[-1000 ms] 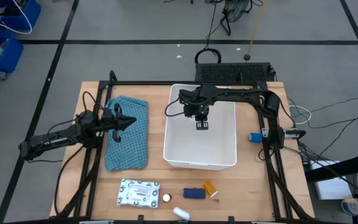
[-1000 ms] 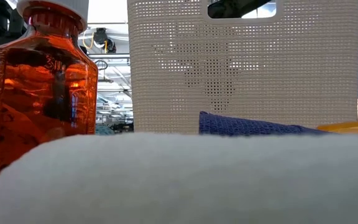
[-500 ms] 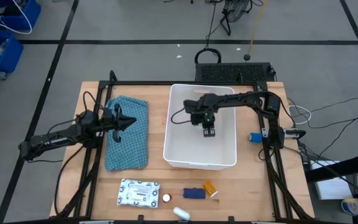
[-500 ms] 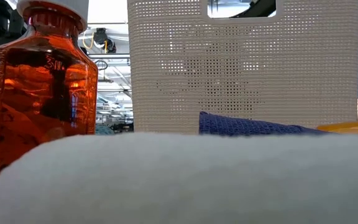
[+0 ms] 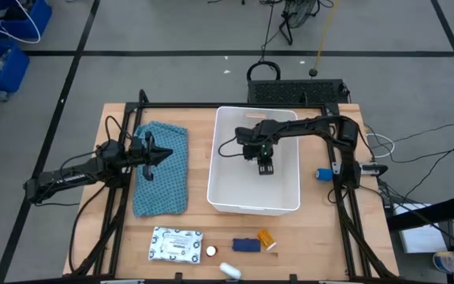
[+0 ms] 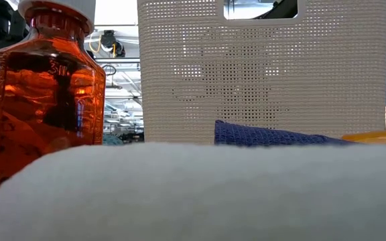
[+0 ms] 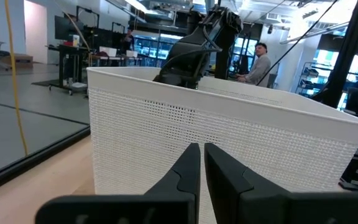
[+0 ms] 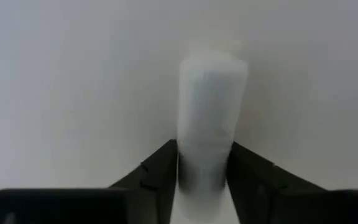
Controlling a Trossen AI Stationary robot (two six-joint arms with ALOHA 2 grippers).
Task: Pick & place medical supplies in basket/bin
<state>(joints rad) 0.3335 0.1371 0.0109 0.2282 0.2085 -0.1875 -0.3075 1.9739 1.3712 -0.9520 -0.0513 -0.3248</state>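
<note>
Right end effector (image 5: pixel 264 167): inside the white bin (image 5: pixel 290 207), near its centre, fingers astride a small white tube (image 8: pixel 211 118), grip uncertain.
Left end effector (image 5: pixel 166 155): pinched shut, empty, over the teal cloth (image 5: pixel 164 189) at 9 o'clock of the bin.
Surface front edge, 6 o'clock: white packet (image 5: pixel 176 244), blue piece (image 5: pixel 245 245), orange pill bottle (image 5: pixel 266 237).
Open room: bare wood between bin and supplies.

An orange pill bottle (image 6: pixel 42 100) stands beside the perforated white basket (image 6: pixel 260 73).
</note>
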